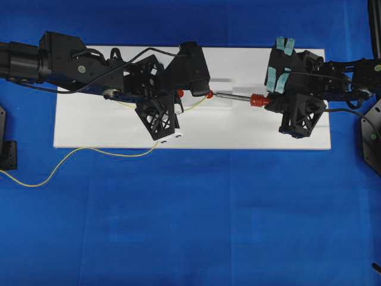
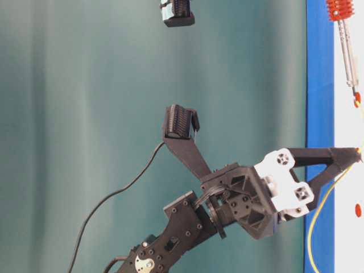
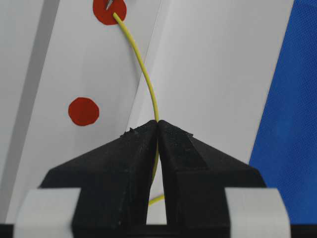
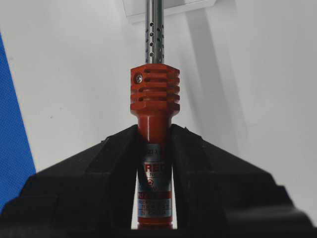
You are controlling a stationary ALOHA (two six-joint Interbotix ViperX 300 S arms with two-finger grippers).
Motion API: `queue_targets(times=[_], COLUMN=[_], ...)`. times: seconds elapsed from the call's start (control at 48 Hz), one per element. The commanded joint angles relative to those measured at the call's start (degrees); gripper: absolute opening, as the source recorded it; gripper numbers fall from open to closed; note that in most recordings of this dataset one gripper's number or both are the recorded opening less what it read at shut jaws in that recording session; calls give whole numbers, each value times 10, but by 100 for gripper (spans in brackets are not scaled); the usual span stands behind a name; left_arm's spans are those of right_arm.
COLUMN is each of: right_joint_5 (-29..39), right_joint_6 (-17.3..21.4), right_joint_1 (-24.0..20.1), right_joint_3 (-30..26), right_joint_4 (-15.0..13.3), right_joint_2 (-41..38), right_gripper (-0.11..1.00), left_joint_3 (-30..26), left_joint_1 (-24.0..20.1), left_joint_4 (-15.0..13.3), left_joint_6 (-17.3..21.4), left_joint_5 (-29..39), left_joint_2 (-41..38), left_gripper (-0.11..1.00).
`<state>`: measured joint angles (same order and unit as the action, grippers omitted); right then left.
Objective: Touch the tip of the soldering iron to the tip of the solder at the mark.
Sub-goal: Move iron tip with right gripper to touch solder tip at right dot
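Observation:
My left gripper [image 3: 157,124] is shut on the thin yellow solder [image 3: 143,74]. The solder curves up from the jaws, and its tip rests on the upper red mark [image 3: 110,11]. My right gripper [image 4: 154,131] is shut on the red-orange handle of the soldering iron [image 4: 154,94], whose silver shaft [image 1: 235,96] reaches left across the white board. The iron's pointed tip [image 3: 107,5] sits on the same mark and appears to meet the solder's end. From table level the iron [image 2: 348,57] comes down to the mark [image 2: 357,101].
A second red mark [image 3: 83,111] lies on the white board [image 1: 119,128], nearer my left gripper. The solder's slack [image 1: 59,167] trails off the board's front edge onto the blue cloth [image 1: 208,226]. Black mounts stand at the left and right edges.

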<state>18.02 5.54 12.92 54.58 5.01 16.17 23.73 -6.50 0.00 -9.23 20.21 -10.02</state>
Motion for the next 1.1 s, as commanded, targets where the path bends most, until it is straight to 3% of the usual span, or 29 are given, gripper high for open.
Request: queue_targets(times=[0.0,1.084], right_joint_5=[-2,-2], right_joint_6=[-1,0], right_joint_1=[2,2], right_joint_3=[-13,-13], right_joint_4=[0,0], right_joint_2=[4,4], right_gripper=[6,6], left_joint_3=[-14,-24], left_joint_1=[1,2], left_joint_4=[1,1], left_joint_6=[-1,-7], left_joint_5=[1,15], left_joint_2=[7,4], left_gripper=[2,2])
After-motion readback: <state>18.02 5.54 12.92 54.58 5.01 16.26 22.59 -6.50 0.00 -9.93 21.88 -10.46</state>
